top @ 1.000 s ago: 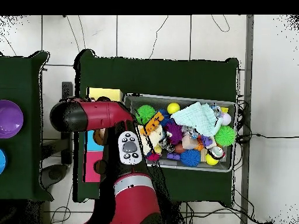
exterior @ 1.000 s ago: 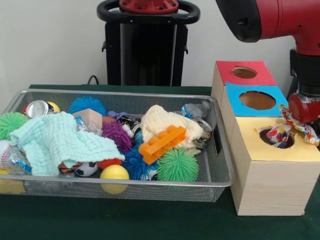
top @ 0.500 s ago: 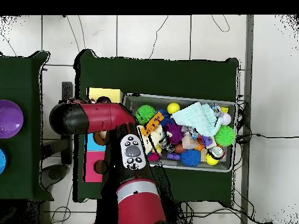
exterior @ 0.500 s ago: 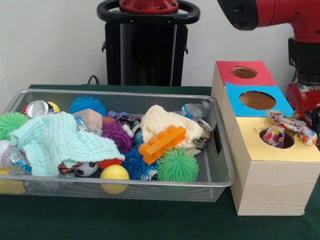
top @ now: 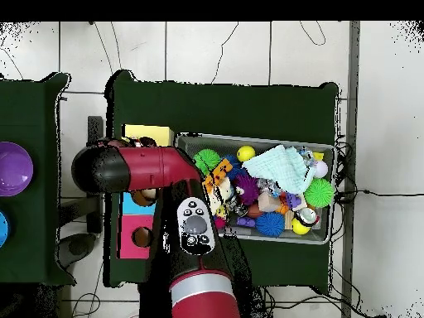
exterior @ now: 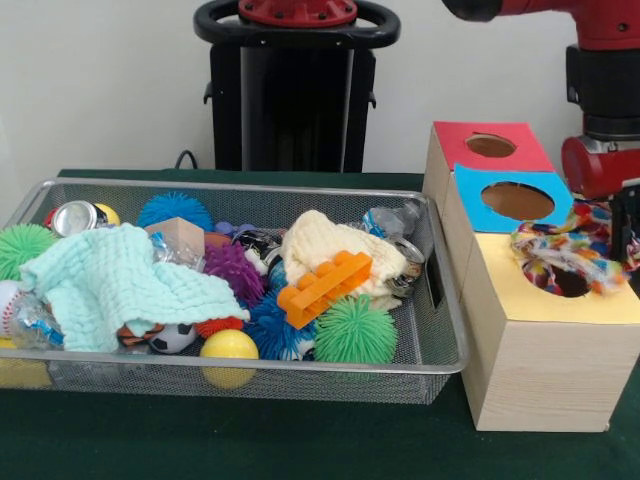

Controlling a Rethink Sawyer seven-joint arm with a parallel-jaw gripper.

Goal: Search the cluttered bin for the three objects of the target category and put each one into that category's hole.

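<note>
**Claw moving by the yellow box, printed rags bunched at the hole**

We've got the claw (exterior: 630,225) at the far right edge of the front view, just beside the pale wooden box with the yellow paper face (exterior: 520,300). Only a black finger and the red wrist show, so we honestly can't tell if it's clenched or let go.

Right next to it, the small white rags printed in red, blue, yellow and pink (exterior: 560,250) sit bunched over the round rough-edged hole in that yellow face (exterior: 570,283), partly in, partly draped on the rim. How many rags are in that bundle, we can't make out.

Behind sit the blue-faced hole (exterior: 517,200) and the red-faced hole (exterior: 490,145).

Further out on the dark green worktop (exterior: 250,440) is the shallow silver wire-mesh tray (exterior: 440,345), holding the mint-green waffle cloth (exterior: 120,285), the cream knitted cloth (exterior: 320,240), an orange plastic block (exterior: 322,287) and a green spiky ball (exterior: 355,330).

From overhead, the red arm (top: 141,168) covers part of the boxes.
</note>
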